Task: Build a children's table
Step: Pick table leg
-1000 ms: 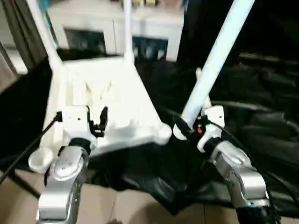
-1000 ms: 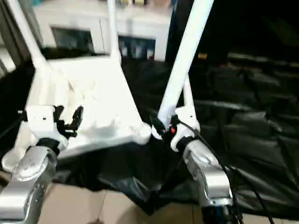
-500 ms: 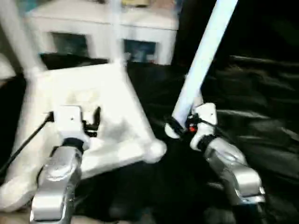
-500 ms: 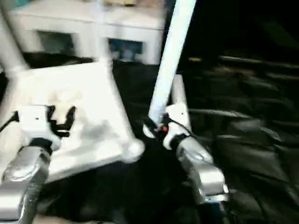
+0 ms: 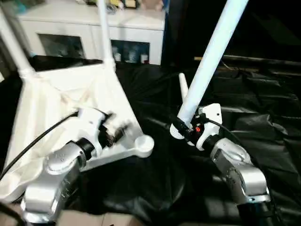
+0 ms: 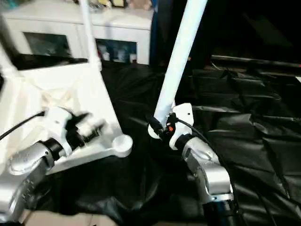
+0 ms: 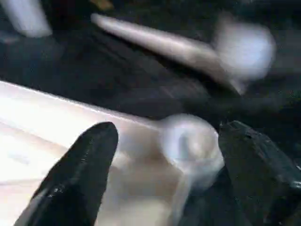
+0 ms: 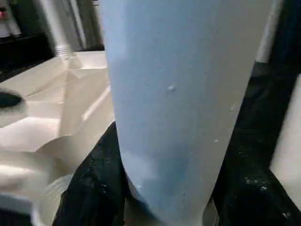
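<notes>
The children's table top (image 5: 42, 108) lies upside down on the black cloth, with two white legs (image 5: 104, 33) standing in its far corners. Its near right corner lobe (image 5: 143, 143) holds no leg. My left gripper (image 5: 115, 133) hovers over the top beside that lobe. In the left wrist view its black fingers (image 7: 80, 174) stand wide apart, and the round lobe (image 7: 190, 146) lies beyond them. My right gripper (image 5: 184, 129) is shut on the lower end of a long white leg (image 5: 211, 52). That leg leans up and to the right, just right of the lobe. In the right wrist view the leg (image 8: 178, 94) sits between the black fingers (image 8: 94, 188).
Another white leg (image 5: 182, 87) lies on the black cloth (image 5: 263, 117) behind my right gripper. A white cabinet (image 5: 94, 23) with glass doors stands behind the work table. Crumpled black cloth covers the table to the right.
My left gripper has swung right across the table top toward the near right corner lobe, and its fingers have spread wider. The right gripper still holds the leg. The camera has shifted.
</notes>
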Tool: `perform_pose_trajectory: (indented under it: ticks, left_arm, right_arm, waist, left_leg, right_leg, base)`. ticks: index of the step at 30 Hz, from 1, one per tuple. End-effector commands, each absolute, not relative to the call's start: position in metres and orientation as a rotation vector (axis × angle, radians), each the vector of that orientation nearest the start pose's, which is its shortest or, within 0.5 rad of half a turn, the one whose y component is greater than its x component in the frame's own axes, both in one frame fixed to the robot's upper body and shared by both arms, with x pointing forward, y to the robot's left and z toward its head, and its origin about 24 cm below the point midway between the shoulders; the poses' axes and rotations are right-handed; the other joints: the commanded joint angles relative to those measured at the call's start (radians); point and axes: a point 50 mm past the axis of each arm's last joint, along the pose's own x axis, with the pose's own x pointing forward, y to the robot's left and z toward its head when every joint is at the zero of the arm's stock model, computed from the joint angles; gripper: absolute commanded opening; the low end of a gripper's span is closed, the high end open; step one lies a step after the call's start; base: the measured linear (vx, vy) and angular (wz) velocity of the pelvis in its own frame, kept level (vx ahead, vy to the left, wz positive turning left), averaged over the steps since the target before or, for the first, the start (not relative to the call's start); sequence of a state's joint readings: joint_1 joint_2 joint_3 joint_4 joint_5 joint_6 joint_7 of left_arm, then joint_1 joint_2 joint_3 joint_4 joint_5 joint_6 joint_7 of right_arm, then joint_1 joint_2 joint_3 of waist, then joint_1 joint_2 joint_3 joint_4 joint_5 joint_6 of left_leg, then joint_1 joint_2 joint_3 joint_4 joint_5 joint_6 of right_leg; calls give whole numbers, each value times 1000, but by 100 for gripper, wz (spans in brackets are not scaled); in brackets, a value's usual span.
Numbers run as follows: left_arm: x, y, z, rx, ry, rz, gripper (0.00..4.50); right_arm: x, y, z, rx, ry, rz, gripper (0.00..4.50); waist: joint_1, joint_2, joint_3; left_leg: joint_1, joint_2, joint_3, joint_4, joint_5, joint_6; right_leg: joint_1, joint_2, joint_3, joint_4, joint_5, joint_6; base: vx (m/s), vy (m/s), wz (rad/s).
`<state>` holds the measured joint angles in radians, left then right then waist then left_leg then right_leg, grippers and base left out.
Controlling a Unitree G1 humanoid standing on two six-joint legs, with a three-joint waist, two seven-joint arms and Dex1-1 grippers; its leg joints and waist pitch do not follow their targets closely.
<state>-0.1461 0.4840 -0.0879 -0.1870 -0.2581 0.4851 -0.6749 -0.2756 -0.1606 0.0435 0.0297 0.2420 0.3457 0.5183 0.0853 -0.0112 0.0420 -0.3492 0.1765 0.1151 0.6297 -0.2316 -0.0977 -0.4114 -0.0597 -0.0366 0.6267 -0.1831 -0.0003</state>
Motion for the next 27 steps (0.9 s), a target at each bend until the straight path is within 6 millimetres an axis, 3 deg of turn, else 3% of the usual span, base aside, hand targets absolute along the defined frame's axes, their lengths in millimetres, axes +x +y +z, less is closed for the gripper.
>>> perform_pose_trajectory:
  ticks: [1, 2, 3, 4, 5, 11, 14, 15, 16, 17, 21, 22, 24, 27]
  left_arm:
    - [259, 168, 76, 204, 335, -867, 357]
    - [259, 174, 71, 261, 408, -958, 351]
    - [261, 177, 69, 283, 436, -984, 354]
    - [262, 179, 68, 298, 465, -1005, 348]
    - [264, 182, 67, 313, 492, -1021, 332]
    - [287, 194, 66, 396, 525, -1004, 284]
    - [290, 195, 65, 373, 551, -1035, 257]
    - [290, 195, 64, 366, 558, -1044, 257]
    - [290, 194, 64, 341, 565, -1059, 249]
    - [290, 193, 63, 325, 569, -1067, 234]
    - [290, 193, 61, 295, 591, -1094, 209]
    - [290, 194, 60, 292, 599, -1094, 209]
    - [291, 196, 60, 290, 607, -1093, 178]
    - [292, 198, 61, 291, 608, -1088, 170]
  right_arm:
    - [296, -125, 84, 76, 96, 672, 194]
    - [296, -125, 84, 62, 101, 695, 194]
    - [297, -125, 85, 59, 104, 704, 194]
    - [297, -125, 85, 54, 106, 717, 194]
    - [298, -125, 85, 51, 106, 725, 194]
    - [299, -121, 86, 51, 107, 760, 194]
    - [298, -120, 86, 51, 109, 769, 194]
    - [298, -120, 85, 50, 110, 772, 194]
    - [298, -120, 85, 51, 111, 773, 194]
    - [297, -120, 84, 51, 112, 774, 194]
    - [296, -121, 83, 50, 115, 775, 194]
    - [296, -121, 83, 51, 115, 776, 194]
    - [296, -120, 83, 52, 115, 775, 194]
    - [296, -120, 82, 51, 114, 771, 194]
  waist:
    - [-6, 10, -40]
    - [-6, 5, -36]
    - [-5, 7, -39]
    - [-7, 1, -39]
    - [-5, 4, -41]
    - [-2, 2, -44]
    - [0, 4, -50]
    - [0, 3, -50]
    - [2, 9, -50]
    - [1, 7, -52]
    - [3, 9, -61]
    - [3, 9, -61]
    - [4, 8, -65]
    - [5, 8, -62]
  left_leg:
    - [0, 16, 4, -102, -326, -7]
    - [3, 16, 7, -102, -331, -11]
    - [11, 14, 8, -99, -339, -11]
    - [10, 15, 8, -100, -333, -12]
    - [5, 16, 6, -102, -312, -15]
    - [5, 19, 11, -102, -279, -19]
    - [-1, 23, 10, -105, -251, -25]
    - [-2, 23, 11, -106, -250, -24]
    - [4, 23, 12, -105, -270, -26]
    - [1, 24, 11, -106, -268, -28]
    - [-3, 24, 17, -99, -192, -21]
    - [-3, 24, 17, -99, -192, -21]
    - [-9, 21, 20, -94, -101, -12]
    - [-8, 22, 21, -97, -104, -15]
  right_leg:
    - [39, -53, 31, -105, -518, -58]
    - [35, -56, 29, -112, -562, -51]
    - [30, -57, 30, -115, -594, -46]
    - [32, -59, 29, -115, -596, -46]
    - [38, -60, 29, -111, -573, -53]
    - [39, -61, 29, -104, -502, -86]
    - [48, -64, 32, -91, -433, -110]
    - [48, -63, 33, -92, -425, -112]
    - [41, -63, 34, -90, -409, -125]
    - [47, -63, 34, -84, -377, -136]
    - [53, -60, 35, -69, -220, -184]
    - [53, -60, 35, -69, -220, -184]
    - [63, -57, 33, -59, -96, -207]
    - [66, -59, 32, -63, -121, -204]
  base:
    - [-64, -6, -4]
    - [0, 0, 0]
    - [0, 0, 0]
    - [0, 0, 0]
    - [0, 0, 0]
    - [0, 0, 0]
    - [0, 0, 0]
    - [0, 0, 0]
    - [0, 0, 0]
    - [0, 0, 0]
    - [42, -4, 3]
    - [60, -9, 3]
    - [55, -14, 2]
    - [0, 0, 0]
